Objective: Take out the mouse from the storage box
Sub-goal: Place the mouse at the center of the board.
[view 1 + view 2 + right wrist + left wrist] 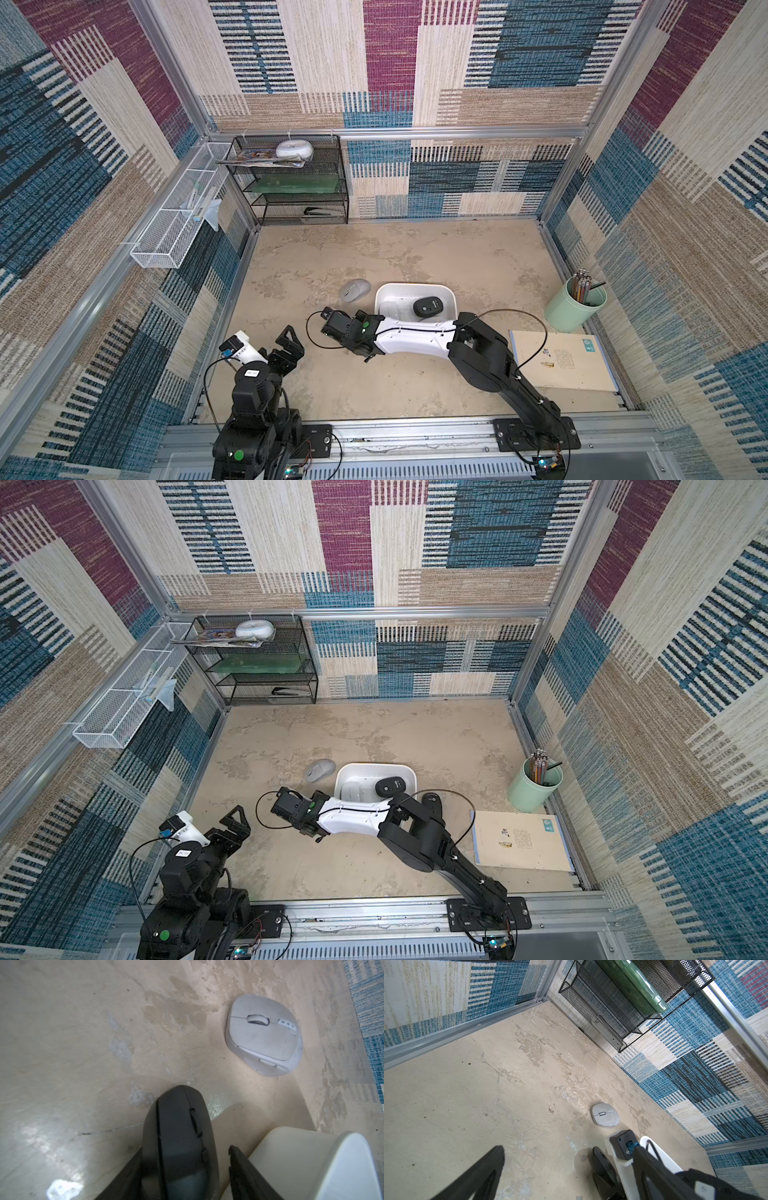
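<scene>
The white storage box [415, 286] [374, 766] sits mid-table with a black mouse [428, 307] and a pale mouse [390, 309] inside. A grey mouse [355, 290] [264, 1034] lies on the table just left of the box. My right gripper [182, 1159] hovers low beside the box's left wall [311, 1157]. Another black mouse [178, 1126] [600, 1157] stands on its edge between the jaws. One finger is against it and the other finger [239, 1163] stands apart with a gap. My left gripper [286, 349] [571, 1151] is open and empty at the front left.
A green cup of pencils [575, 307] and a notebook [561, 361] are at the right. A black mesh rack [299, 183] stands at the back left, and a white wire basket [178, 216] hangs on the left wall.
</scene>
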